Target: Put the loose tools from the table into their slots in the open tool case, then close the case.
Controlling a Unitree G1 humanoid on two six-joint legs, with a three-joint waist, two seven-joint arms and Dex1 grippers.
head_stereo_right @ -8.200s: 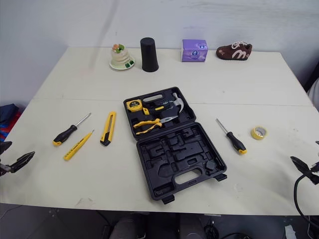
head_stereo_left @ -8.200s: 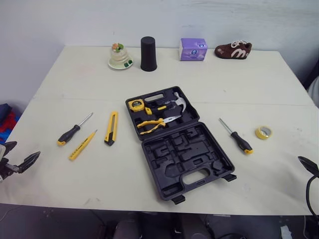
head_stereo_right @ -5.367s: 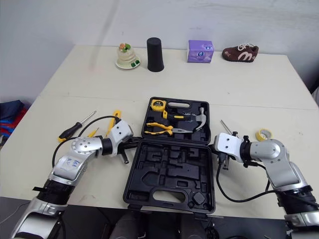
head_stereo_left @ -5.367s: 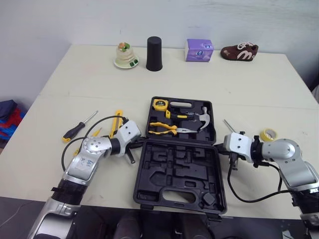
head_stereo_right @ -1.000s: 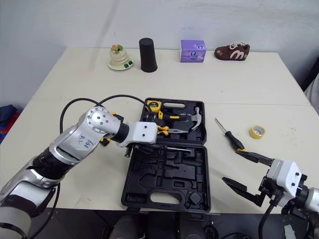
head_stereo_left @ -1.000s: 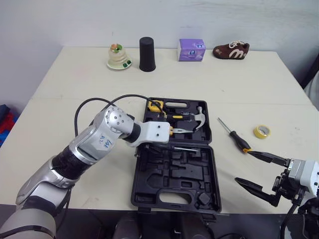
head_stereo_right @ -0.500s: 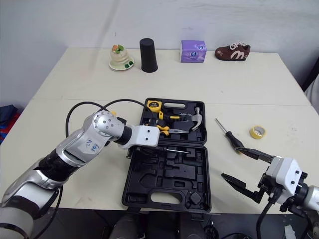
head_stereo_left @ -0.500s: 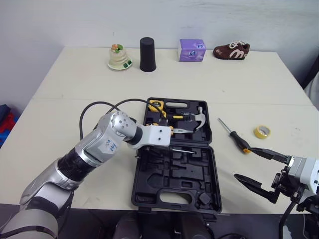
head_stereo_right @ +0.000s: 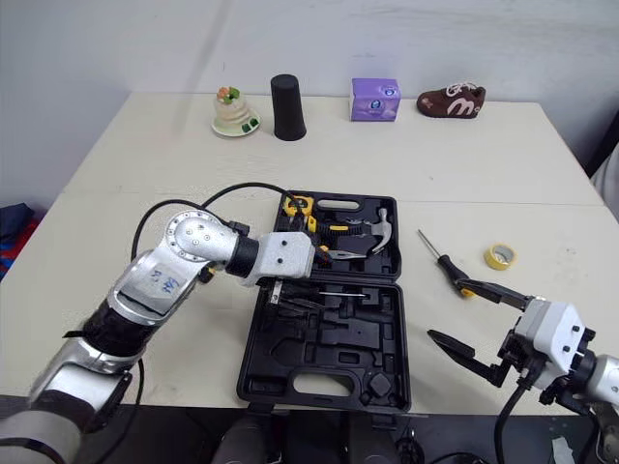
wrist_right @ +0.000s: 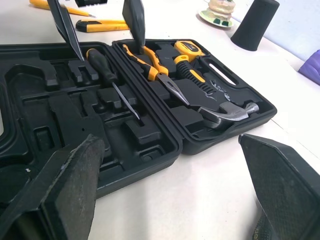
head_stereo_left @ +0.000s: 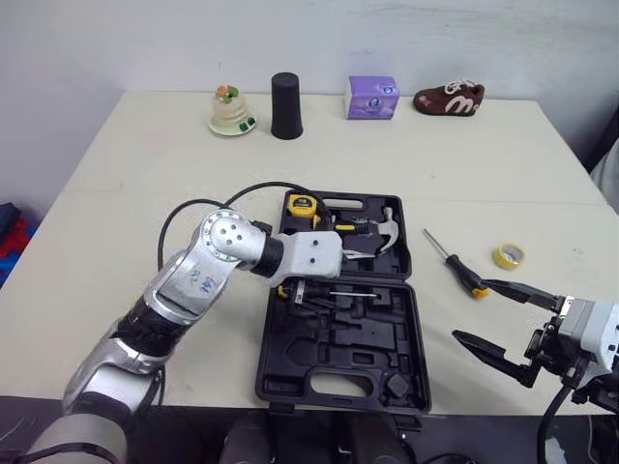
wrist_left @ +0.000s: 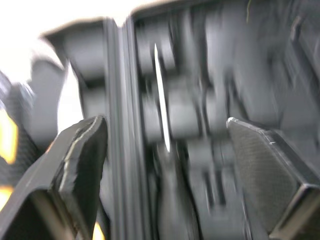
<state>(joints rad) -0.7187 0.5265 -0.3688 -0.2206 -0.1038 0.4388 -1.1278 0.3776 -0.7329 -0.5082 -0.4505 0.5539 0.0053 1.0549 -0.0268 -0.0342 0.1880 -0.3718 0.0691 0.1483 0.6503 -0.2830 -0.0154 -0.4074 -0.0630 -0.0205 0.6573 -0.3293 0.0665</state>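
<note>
Screwdriver rests slotted in tool case, handle plain from right wrist view

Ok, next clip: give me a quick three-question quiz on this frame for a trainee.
1. True or false: the left tool is shut on the screwdriver in the case.
2. What lies on the table between the case and the tape? A a hammer, B a second screwdriver, C pliers.
3. Which tool is nearer the tape?

Key:
1. False. It is open and the screwdriver lies in the case below it.
2. B.
3. The right tool.
</note>
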